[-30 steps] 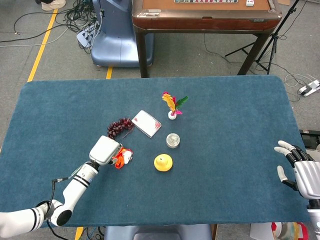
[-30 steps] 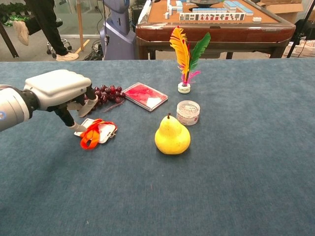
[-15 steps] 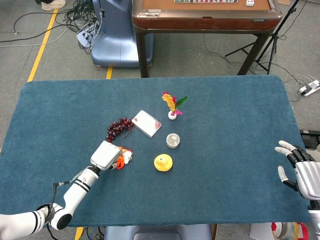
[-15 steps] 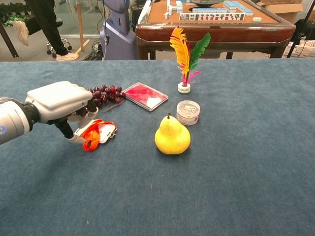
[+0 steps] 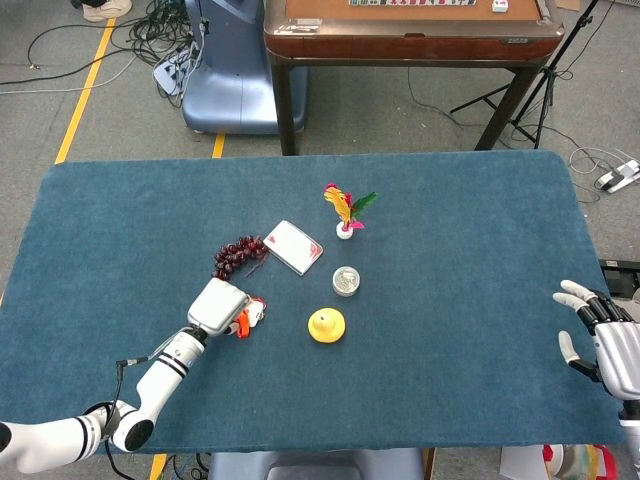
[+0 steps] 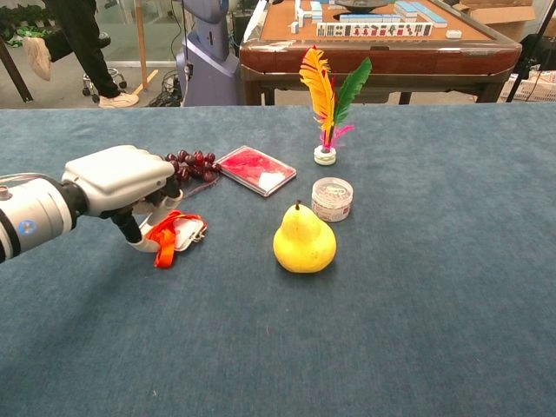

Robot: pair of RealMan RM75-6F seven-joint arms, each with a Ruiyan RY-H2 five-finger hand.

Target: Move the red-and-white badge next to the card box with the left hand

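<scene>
The red-and-white badge with its orange lanyard lies on the blue table left of the yellow pear. My left hand is bent down over its left edge, and the fingers pinch the badge and lanyard there while the badge still touches the cloth. In the head view the left hand covers most of the badge. The card box, flat and red-and-white, lies further back to the right, also seen as the card box. My right hand hovers at the table's right edge, fingers spread, holding nothing.
A bunch of dark grapes sits just behind my left hand, touching the card box's left side. The pear, a small round tin and a feather shuttlecock stand to the right of the badge.
My left hand has lowered and shifted right onto the badge, its fingers curling in. The lanyard has been pushed into a new shape and the badge has stayed in place. The right hand is still.
</scene>
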